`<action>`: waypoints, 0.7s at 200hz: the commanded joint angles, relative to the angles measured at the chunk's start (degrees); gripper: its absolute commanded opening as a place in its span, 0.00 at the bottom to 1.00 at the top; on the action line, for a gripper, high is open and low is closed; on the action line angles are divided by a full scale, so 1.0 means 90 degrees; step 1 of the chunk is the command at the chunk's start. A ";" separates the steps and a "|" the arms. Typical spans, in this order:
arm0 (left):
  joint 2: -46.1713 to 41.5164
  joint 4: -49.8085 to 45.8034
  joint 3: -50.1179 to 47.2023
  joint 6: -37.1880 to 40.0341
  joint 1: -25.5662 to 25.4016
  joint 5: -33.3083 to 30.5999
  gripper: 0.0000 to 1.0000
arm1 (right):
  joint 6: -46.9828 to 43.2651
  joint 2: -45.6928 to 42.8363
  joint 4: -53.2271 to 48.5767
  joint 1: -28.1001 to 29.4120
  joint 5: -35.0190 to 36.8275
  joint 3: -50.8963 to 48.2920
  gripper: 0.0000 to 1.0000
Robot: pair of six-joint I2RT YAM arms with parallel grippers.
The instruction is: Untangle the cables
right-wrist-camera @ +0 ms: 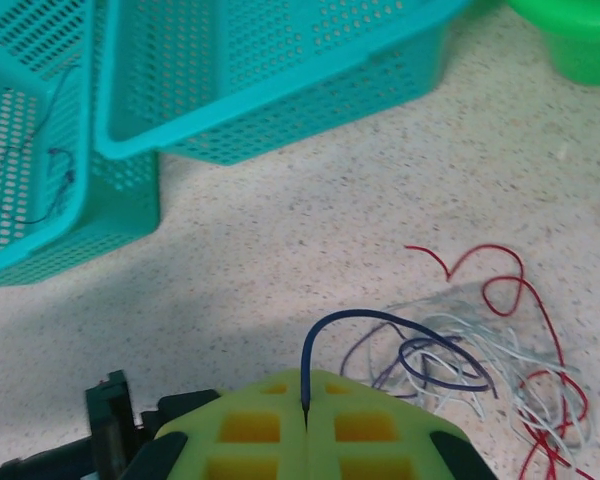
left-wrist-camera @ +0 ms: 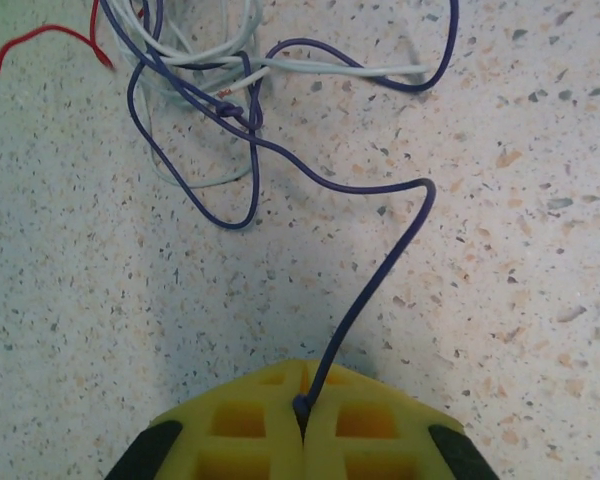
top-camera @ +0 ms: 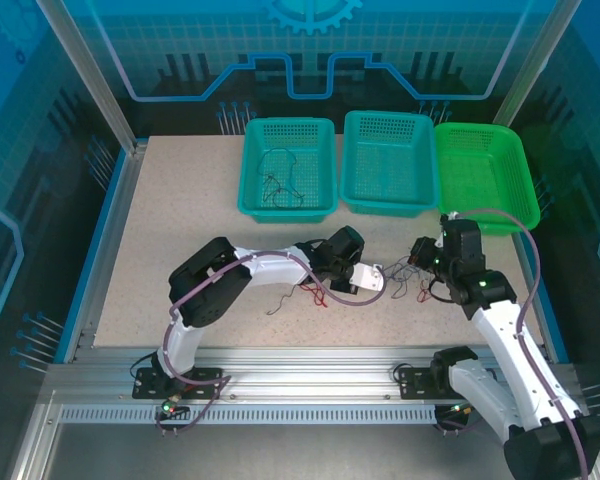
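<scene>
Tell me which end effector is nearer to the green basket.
Right. The right end effector, shut on a dark cable, is just off the green basket's near left corner. The left end effector, holding a purple cable, is farther left.

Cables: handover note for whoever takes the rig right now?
Left gripper: shut on a purple cable that runs up into the tangle.
Right gripper: shut on a dark blue cable arching into that tangle. I cannot tell whether it is the same cable.
Tangle: red, whitish and dark strands on the table between the two grippers.
Done: some dark strands lie in the left teal basket; two loose strands lie apart by the left arm.
Left: probably draw the held cables free, then separate the rest.
</scene>
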 commanded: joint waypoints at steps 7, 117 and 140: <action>-0.0515 0.0535 -0.0374 -0.0482 -0.0097 0.0278 0.00 | 0.0791 0.0321 -0.0117 -0.0064 0.0155 -0.0328 0.20; -0.2290 0.3174 -0.1846 -0.1568 -0.0488 -0.0526 0.00 | 0.2760 0.4365 0.0130 0.0479 0.0848 0.0213 0.34; -0.2991 0.3744 -0.2272 -0.2123 -0.0440 -0.1012 0.00 | 0.3032 0.4268 0.0163 0.0250 0.0962 0.0119 0.23</action>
